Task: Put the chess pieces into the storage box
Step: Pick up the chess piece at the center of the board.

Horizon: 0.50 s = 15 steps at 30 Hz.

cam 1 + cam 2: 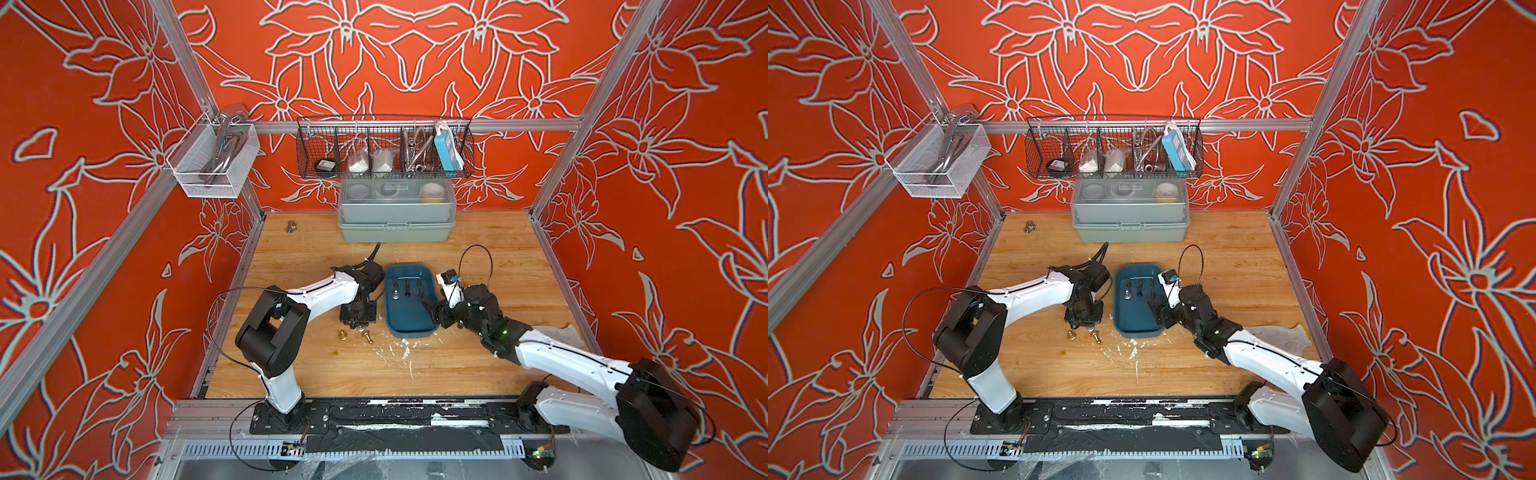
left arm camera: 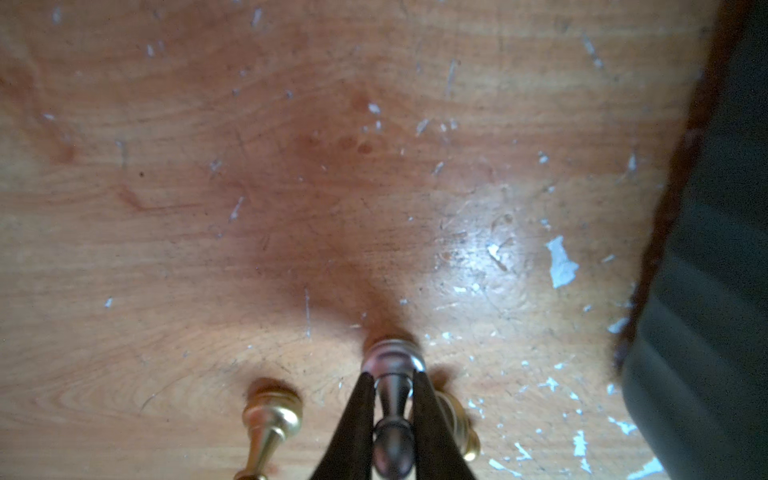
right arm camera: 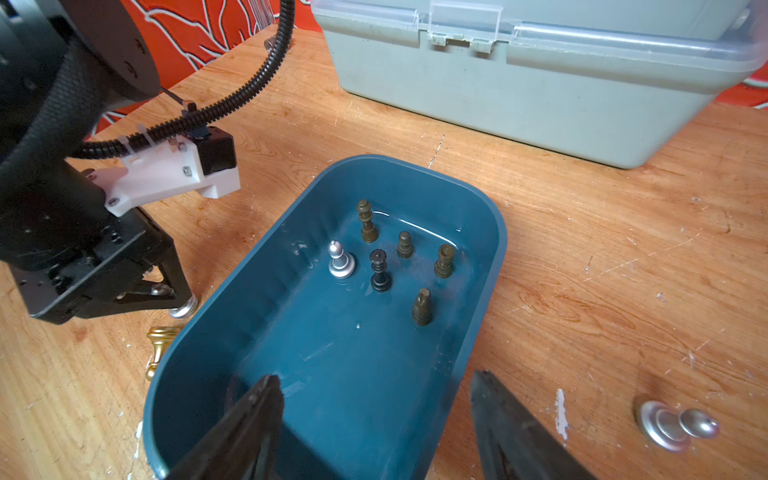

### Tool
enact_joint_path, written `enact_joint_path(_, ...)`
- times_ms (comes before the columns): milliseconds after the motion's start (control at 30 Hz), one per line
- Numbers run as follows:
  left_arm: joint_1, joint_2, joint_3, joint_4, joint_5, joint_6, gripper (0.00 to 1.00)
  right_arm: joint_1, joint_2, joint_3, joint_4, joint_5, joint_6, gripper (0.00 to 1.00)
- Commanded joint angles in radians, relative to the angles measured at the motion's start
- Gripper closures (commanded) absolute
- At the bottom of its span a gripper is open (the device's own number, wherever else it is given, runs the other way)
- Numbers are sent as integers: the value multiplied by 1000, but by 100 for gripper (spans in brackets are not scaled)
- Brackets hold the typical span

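Though six chess pieces (image 3: 380, 270) stand in the storage box (image 3: 332, 365), left jaws pinch a silver piece (image 2: 392, 359), right jaws gape empty, three strays (image 2: 272, 417) beside them.

Ten chess pieces (image 1: 1128, 295) in all. Six stand in the one tray (image 3: 482, 249): one silver (image 3: 341, 262), one black (image 3: 380, 272) and four bronze (image 3: 368, 222) (image 3: 404, 245) (image 3: 444, 262) (image 3: 422, 308). Four are outside it: two gold pieces (image 2: 270, 419) (image 2: 463, 428), an upright silver piece (image 2: 392, 399) and a second upright silver piece. Around them are one grey box (image 1: 395, 216), one wire basket (image 1: 384, 147) with contents too tangled to count, one mesh basket (image 1: 208, 166) and one brown fitting (image 1: 291, 227) — and two arms (image 1: 320, 289) (image 1: 573, 357).
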Motion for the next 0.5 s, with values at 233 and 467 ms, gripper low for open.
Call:
enact_joint_path(233,-11,-31,-1,-25,-46,-6,86,9,2,34,-19,22,2,24)
enact_joint_path(467,-23,-103,69,-92,-105,1,86,9,-4,32,-19,42,12,24)
